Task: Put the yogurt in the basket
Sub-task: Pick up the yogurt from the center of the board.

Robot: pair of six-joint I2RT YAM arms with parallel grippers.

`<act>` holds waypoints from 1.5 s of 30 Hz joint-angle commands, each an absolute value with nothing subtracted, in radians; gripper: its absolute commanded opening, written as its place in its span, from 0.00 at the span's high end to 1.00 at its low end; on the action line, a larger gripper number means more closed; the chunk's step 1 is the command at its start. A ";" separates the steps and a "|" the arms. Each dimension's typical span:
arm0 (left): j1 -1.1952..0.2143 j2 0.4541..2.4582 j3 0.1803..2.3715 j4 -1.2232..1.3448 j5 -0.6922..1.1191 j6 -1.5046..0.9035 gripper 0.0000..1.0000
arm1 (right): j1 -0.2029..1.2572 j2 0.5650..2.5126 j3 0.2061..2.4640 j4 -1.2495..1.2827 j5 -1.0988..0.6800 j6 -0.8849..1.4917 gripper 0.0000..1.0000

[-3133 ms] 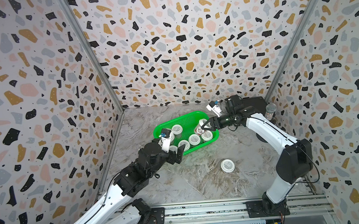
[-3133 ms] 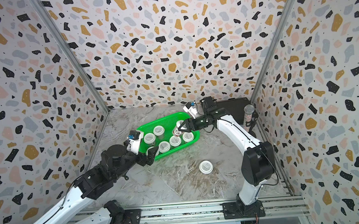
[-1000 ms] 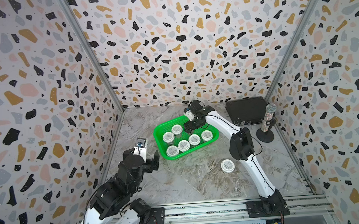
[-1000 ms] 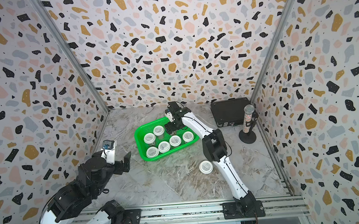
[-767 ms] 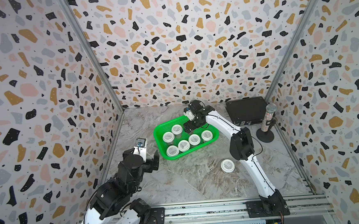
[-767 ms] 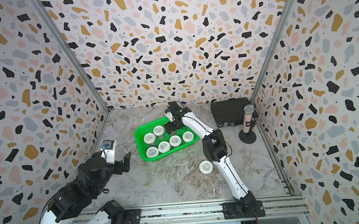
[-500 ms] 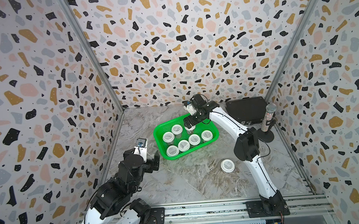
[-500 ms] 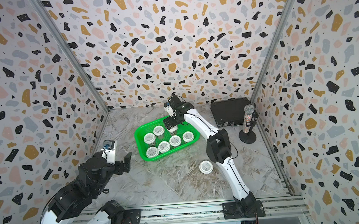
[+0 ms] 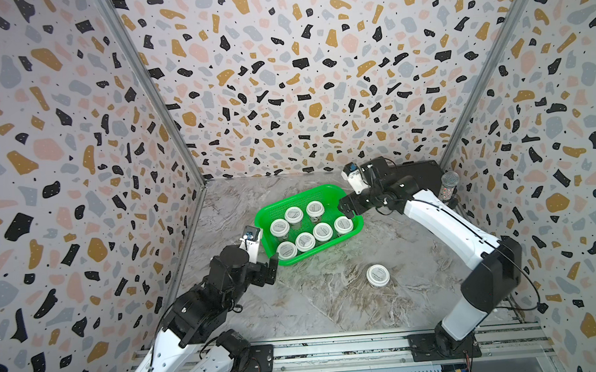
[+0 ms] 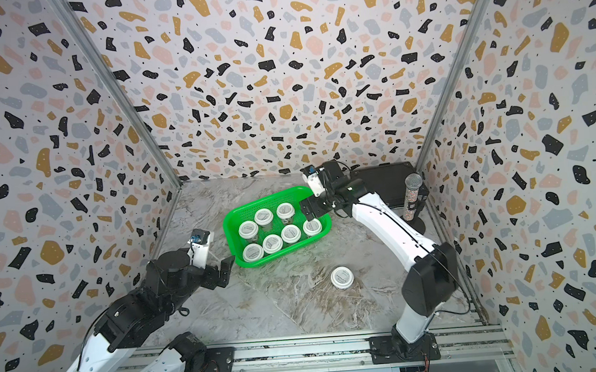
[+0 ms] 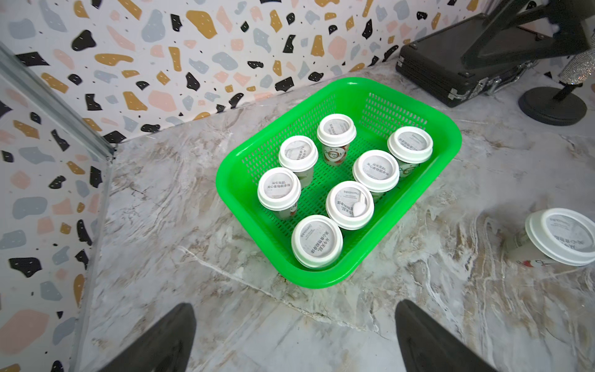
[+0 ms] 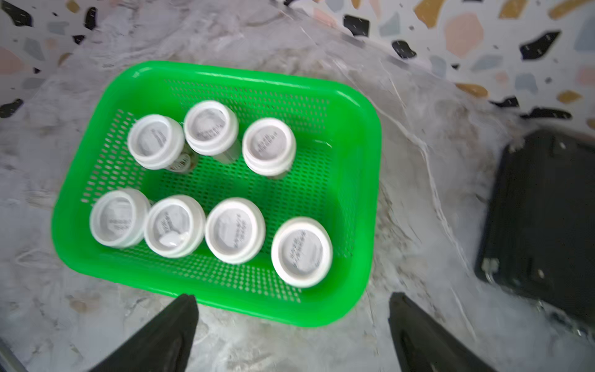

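The green basket (image 9: 300, 193) (image 10: 265, 199) holds several upright white-lidded yogurt cups, such as one (image 9: 322, 231) in a top view. The wrist views show its rim (image 11: 322, 283) (image 12: 257, 309) too. One more yogurt (image 9: 378, 276) (image 10: 342, 277) stands on the marble floor in front of the basket, and it shows in the left wrist view (image 11: 560, 236). My left gripper (image 9: 269, 272) (image 11: 294, 338) is open and empty by the basket's near left corner. My right gripper (image 9: 347, 208) (image 12: 293, 331) hangs open and empty above its far right corner.
A flat black case (image 9: 420, 172) (image 12: 541, 225) lies at the back right behind the right arm. A glittery microphone on a round stand (image 10: 412, 194) (image 11: 553, 103) is beside it. Terrazzo walls close in the left, back and right.
The right arm has swung from the basket's middle to its far right corner, leaving one more cup inside. The left arm pulled back from the basket earlier and now moves toward it again.
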State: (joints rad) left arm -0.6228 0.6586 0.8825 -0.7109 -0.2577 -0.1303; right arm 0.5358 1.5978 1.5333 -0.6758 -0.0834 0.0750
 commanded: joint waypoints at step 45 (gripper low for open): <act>-0.532 0.765 0.869 -0.663 -0.126 -0.213 0.01 | 0.643 1.332 1.000 -0.925 -0.116 0.173 0.07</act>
State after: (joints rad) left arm -0.5385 0.7719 0.8814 -0.6800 -0.1345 -0.2237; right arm 0.6365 1.3293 0.9939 -0.9085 -0.1230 0.1650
